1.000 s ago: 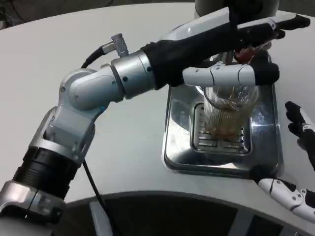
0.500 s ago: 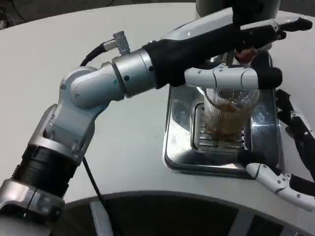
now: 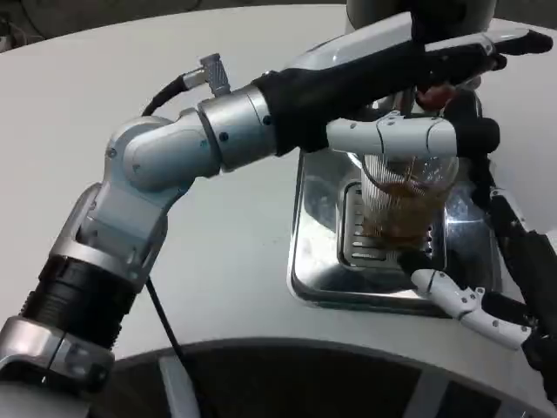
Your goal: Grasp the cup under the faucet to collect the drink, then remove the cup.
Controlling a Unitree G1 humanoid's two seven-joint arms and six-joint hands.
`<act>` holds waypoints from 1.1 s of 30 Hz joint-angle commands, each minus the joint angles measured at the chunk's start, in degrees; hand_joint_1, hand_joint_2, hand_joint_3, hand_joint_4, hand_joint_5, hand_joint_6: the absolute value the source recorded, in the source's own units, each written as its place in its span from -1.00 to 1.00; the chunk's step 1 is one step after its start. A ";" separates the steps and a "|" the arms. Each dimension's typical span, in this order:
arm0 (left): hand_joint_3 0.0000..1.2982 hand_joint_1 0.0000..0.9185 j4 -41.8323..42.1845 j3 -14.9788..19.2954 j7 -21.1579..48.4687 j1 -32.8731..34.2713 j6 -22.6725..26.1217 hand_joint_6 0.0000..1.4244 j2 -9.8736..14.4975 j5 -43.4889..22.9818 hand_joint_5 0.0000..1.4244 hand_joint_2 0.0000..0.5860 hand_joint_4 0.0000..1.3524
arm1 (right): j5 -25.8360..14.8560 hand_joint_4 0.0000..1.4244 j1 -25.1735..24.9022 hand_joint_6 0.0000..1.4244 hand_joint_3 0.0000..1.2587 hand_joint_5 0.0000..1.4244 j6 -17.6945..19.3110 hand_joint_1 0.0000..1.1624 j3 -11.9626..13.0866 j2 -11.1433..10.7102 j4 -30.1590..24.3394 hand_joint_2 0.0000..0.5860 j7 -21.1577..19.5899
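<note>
Ribbed clear plastic, the cup [image 3: 402,202] stands upright on the grate of the steel tray [image 3: 306,261], its long axis vertical and its mouth pointing up toward the dark faucet [image 3: 446,91] above. Brown drink fills its lower part. The tray rests on the white desk [image 3: 235,261].

The left hand [image 3: 409,96] reaches across from the left at the level of the faucet, just above the cup's rim. One white finger [image 3: 392,137] lies level across the back of the rim, its black tip past the cup's right side; the dark upper fingers stretch over the red part of the tap. Whether this hand presses the tap or merely rests against it cannot be told, and its grip is likewise unclear.

The right hand [image 3: 500,274] sits to the right of the cup and lower, near the tray's right front corner. Its fingers are spread wide and hold nothing: a white finger [image 3: 457,300] points left along the tray's front edge below the cup, and black fingers rise beside the cup's right wall, close to it, though contact cannot be made out.
</note>
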State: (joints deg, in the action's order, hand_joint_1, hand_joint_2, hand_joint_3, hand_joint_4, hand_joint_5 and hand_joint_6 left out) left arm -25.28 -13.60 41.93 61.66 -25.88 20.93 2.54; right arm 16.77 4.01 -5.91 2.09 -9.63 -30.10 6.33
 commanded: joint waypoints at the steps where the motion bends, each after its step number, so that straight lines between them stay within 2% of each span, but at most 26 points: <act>1: -0.87 -1.00 -0.48 -1.68 3.11 -0.72 0.50 -0.80 -0.04 0.94 -0.90 -0.69 -1.00 | 0.55 -1.00 -0.93 -1.00 -1.00 -0.96 1.45 0.08 -1.13 0.16 2.25 -0.17 -1.70; 11: -0.86 -1.00 -2.01 -1.12 3.76 0.20 -0.09 -0.80 -0.09 0.19 -0.90 -0.66 -1.00 | 1.76 -1.00 -4.39 -1.00 -1.00 -0.96 3.06 0.08 -2.84 1.07 6.85 -0.17 -6.05; 20: -0.86 -1.00 -3.59 -0.96 4.04 1.15 -0.90 -0.80 -0.06 0.09 -0.90 -0.66 -1.00 | 2.83 -1.00 -6.49 -1.00 -1.00 -0.98 3.89 0.08 -3.28 1.99 9.84 -0.17 -10.24; 33: -0.86 -1.00 -6.37 -0.80 4.39 2.75 -2.46 -0.80 -0.39 -0.07 -0.90 -0.67 -1.00 | 1.92 -1.00 -10.14 -1.00 -1.00 -0.99 4.20 0.08 -3.11 2.33 13.83 -0.17 -11.21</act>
State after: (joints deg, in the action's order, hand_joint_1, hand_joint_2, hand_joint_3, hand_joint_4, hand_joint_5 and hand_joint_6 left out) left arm -30.30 -12.98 44.31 64.54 -28.01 20.80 0.70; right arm 18.74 -5.61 -3.01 -0.87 -7.52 -17.37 -4.19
